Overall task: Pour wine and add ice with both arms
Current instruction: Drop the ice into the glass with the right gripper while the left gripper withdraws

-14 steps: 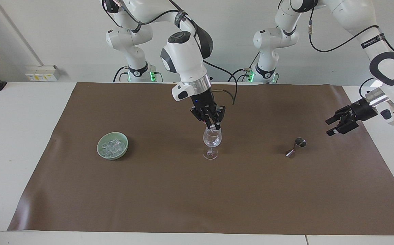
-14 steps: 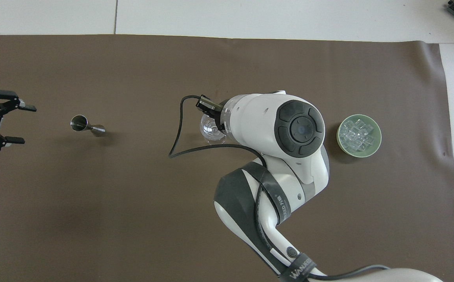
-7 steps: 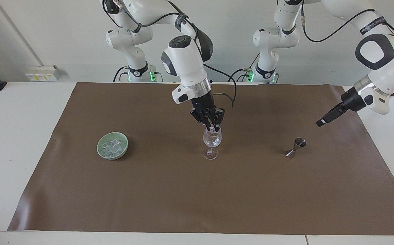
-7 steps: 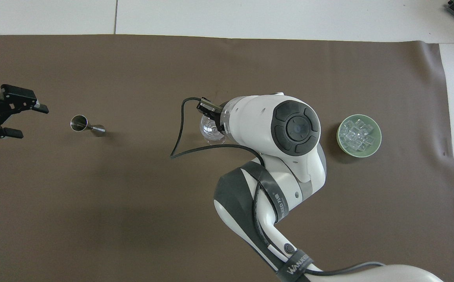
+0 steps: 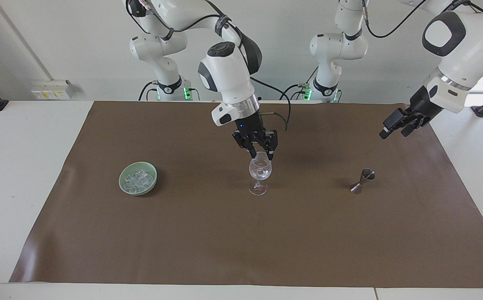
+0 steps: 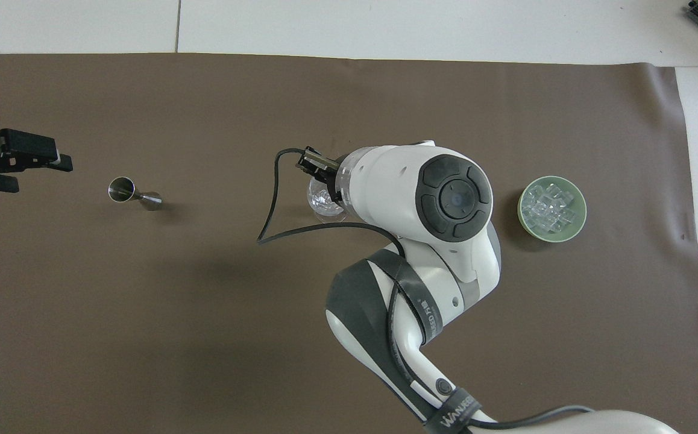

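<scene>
At mid-mat, you find the wine glass (image 5: 260, 173) standing upright on the brown mat (image 5: 241, 233), with something small and clear lying in its bowl; whether that is an ice cube you cannot settle from either view. The remaining ice (image 5: 138, 180) sits piled in the green bowl (image 5: 123, 184), which rests on the mat toward the right arm's end of the table, well apart from the glass.

Right gripper (image 5: 260, 154): you see it pointing down directly over the glass's mouth, fingertips on either side of the rim. The fingers (image 5: 270, 156) stand parted with a visible gap, and nothing is held between them. In the overhead view the right gripper covers part of the glass, so only part of the bowl shows beside it.

Toward the left arm's end of the table, a metal jigger (image 5: 363, 180) stands upright on the mat, well apart from the glass.

Left gripper (image 5: 393, 128): you see it raised in the air over the mat's edge at that end, off to the side of the jigger and not touching it. Its fingers are spread wide and it carries nothing.
</scene>
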